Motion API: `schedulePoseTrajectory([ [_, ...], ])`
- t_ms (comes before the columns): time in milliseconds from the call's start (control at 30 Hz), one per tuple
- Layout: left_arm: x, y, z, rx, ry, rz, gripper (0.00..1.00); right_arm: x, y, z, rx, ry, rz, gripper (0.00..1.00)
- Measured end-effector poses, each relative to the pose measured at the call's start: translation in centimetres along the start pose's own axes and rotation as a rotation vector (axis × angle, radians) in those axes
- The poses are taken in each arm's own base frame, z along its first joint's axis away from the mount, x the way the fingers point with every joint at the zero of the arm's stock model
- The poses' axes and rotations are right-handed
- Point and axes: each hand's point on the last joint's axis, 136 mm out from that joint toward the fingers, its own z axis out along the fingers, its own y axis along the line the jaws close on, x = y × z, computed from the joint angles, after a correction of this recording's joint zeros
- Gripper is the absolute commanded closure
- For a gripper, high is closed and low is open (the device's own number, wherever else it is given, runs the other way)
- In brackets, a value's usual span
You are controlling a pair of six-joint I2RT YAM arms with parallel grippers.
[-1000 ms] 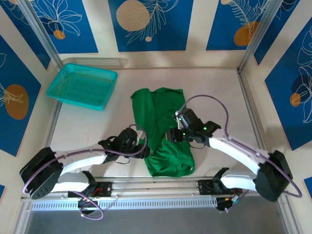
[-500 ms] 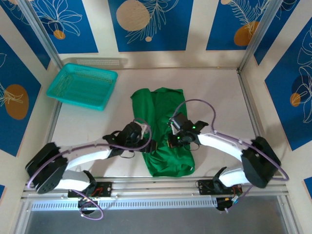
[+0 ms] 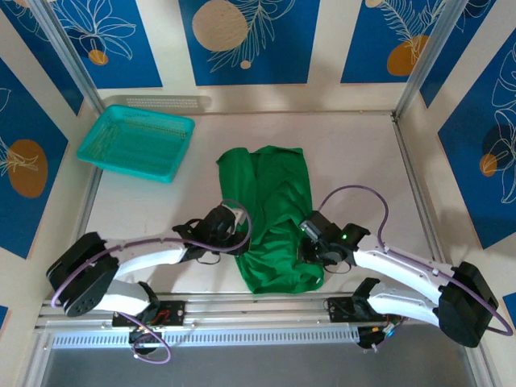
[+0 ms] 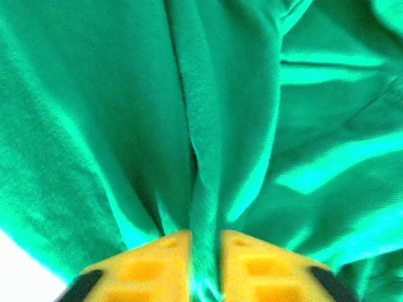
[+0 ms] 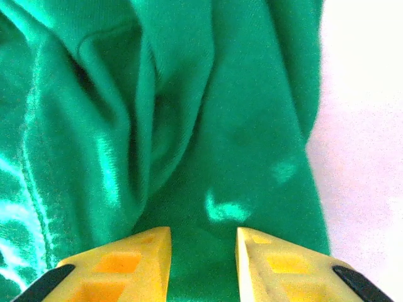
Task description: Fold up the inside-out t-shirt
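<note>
The inside-out t-shirt (image 3: 270,205) lies wrinkled in a long bright green strip down the middle of the table. My left gripper (image 3: 242,240) is at the strip's near left edge. In the left wrist view its yellow fingers (image 4: 141,264) pinch a raised fold of the t-shirt (image 4: 208,126), so the left gripper (image 4: 204,255) is shut on it. My right gripper (image 3: 310,248) hovers over the near right part. Its fingers (image 5: 274,261) stand apart above flat cloth of the t-shirt (image 5: 189,113), so the right gripper (image 5: 203,242) is open.
A teal mesh basket (image 3: 137,143) sits at the far left of the white table (image 3: 363,161). Walls with blue panels close in the back and both sides. Bare table shows to the right of the shirt (image 5: 365,157).
The right gripper has moved from the shirt's middle to its near right part and stands open. The left gripper stayed at the shirt's left edge and closed on a fold.
</note>
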Motion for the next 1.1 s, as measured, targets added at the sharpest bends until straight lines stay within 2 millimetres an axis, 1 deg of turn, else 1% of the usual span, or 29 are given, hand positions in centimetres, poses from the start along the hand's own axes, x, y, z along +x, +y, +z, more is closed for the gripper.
schedulePoseTrajectory([
  [33, -0.3, -0.3, -0.4, 0.010, -0.013, 0.010, 0.56, -0.5, 0.1, -0.4, -0.003, -0.011, -0.002, 0.66],
  [67, -0.6, -0.6, -0.9, 0.020, -0.029, 0.019, 0.54, -1.4, 0.6, -0.9, -0.016, -0.031, -0.013, 0.65],
  [133, -1.2, -1.2, -1.6, 0.034, -0.049, 0.042, 0.53, -3.3, 1.7, -2.2, -0.061, -0.070, -0.033, 0.64],
  [200, -1.9, -1.7, -1.8, 0.037, -0.050, 0.081, 0.51, -5.2, 3.6, -3.4, -0.137, -0.095, -0.070, 0.63],
  [267, -3.0, -2.7, -1.5, 0.046, -0.049, 0.125, 0.49, -6.7, 5.3, -3.8, -0.184, -0.096, -0.103, 0.62],
  [300, -3.6, -3.1, -1.0, 0.051, -0.047, 0.148, 0.48, -7.3, 6.2, -3.6, -0.203, -0.092, -0.125, 0.62],
  [367, -4.5, -3.7, 0.0, 0.051, -0.042, 0.186, 0.45, -7.9, 7.2, -2.5, -0.226, -0.073, -0.156, 0.62],
  [433, -4.9, -3.6, 1.4, 0.037, -0.020, 0.213, 0.42, -7.9, 7.4, -1.3, -0.234, -0.038, -0.165, 0.62],
  [500, -5.0, -3.2, 2.8, 0.010, 0.011, 0.232, 0.42, -8.3, 7.3, 0.0, -0.249, -0.015, -0.152, 0.62],
  [633, -5.6, -2.3, 4.5, -0.059, 0.031, 0.266, 0.41, -8.7, 7.5, 1.4, -0.285, 0.011, -0.144, 0.62],
  [667, -5.8, -2.1, 4.9, -0.080, 0.037, 0.276, 0.43, -8.7, 7.7, 1.8, -0.296, 0.019, -0.148, 0.62],
  [733, -6.0, -1.6, 5.7, -0.110, 0.061, 0.298, 0.54, -8.7, 7.7, 2.5, -0.302, 0.023, -0.155, 0.62],
  [767, -5.9, -1.3, 6.4, -0.120, 0.075, 0.305, 0.66, -8.6, 7.6, 3.0, -0.305, 0.030, -0.156, 0.62],
  [833, -5.6, -0.8, 7.4, -0.134, 0.096, 0.317, 0.80, -8.2, 7.6, 3.8, -0.310, 0.048, -0.166, 0.62],
  [867, -5.3, -0.5, 7.7, -0.139, 0.107, 0.319, 0.88, -8.0, 7.5, 4.1, -0.311, 0.059, -0.168, 0.62],
  [933, -5.1, -0.1, 7.8, -0.143, 0.115, 0.322, 0.99, -7.5, 7.3, 4.6, -0.312, 0.073, -0.172, 0.63],
  [1000, -5.3, -0.4, 7.6, -0.128, 0.106, 0.330, 1.00, -7.1, 7.2, 4.8, -0.321, 0.079, -0.177, 0.81],
  [1100, -5.5, -1.1, 6.9, -0.084, 0.088, 0.326, 1.00, -6.5, 7.2, 5.1, -0.353, 0.096, -0.200, 0.96],
])
